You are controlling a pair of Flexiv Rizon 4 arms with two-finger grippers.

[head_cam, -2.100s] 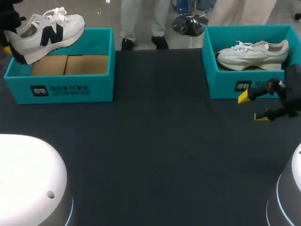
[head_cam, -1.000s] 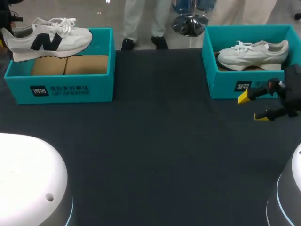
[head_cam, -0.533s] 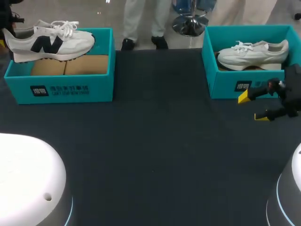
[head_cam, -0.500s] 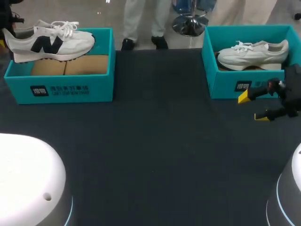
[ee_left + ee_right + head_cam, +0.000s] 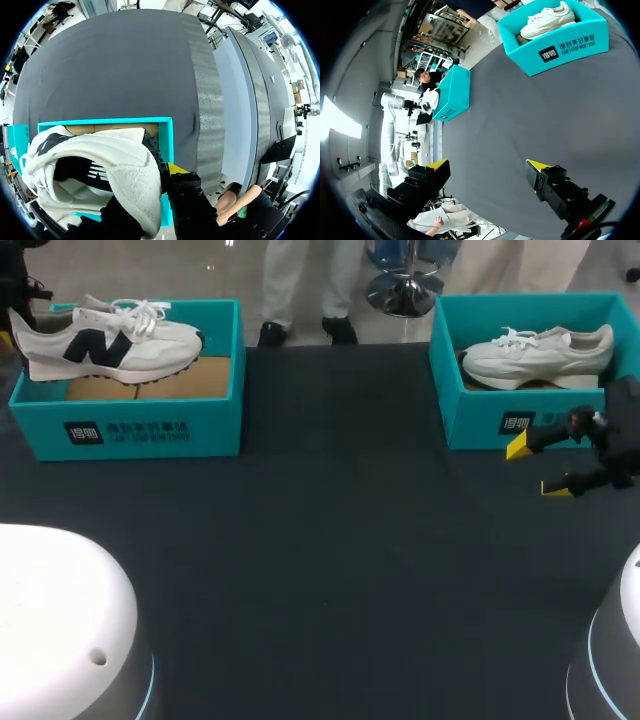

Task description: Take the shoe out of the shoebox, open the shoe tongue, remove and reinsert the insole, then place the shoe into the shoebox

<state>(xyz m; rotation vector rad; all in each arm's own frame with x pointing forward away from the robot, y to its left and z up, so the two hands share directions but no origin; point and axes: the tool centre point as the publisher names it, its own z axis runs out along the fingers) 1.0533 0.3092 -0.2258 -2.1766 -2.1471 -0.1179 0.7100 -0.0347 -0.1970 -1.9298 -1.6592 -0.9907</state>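
Tabletop: a dark cloth tabletop [image 5: 330,540] with a teal box at each far corner.
Left claw: my left claw [image 5: 152,182] is clamped on the heel of the shoe [image 5: 105,337]. One yellow tip shows beside the heel collar. The other is hidden behind the shoe in the wrist view.
Shoe: white with a black side mark, roughly level over the left shoebox [image 5: 140,430], toe pointing toward the middle of the tabletop.
Sole: well above the cardboard insert [image 5: 185,380] in the box. It does not touch.
Stage: I judge this is the final set-down. The shoe is being lowered toward the box.
Risk, grip: the hold is at the heel only, so the rest of the shoe hangs out unsupported. A quick move could let the toe sag or the heel twist out of the pinch.
Risk, box: the sole is still above the walls. Lowering it off-centre could catch the rim and drag or tip the box.
Risk, laces: the loose loops on top could snag.
Right claw: my right claw [image 5: 537,468] is spread wide and empty, just in front of the right shoebox [image 5: 480,420] and well apart from the held shoe. A careless reach could clip that box.
Right shoebox: holds a second shoe [image 5: 535,352], plain white.
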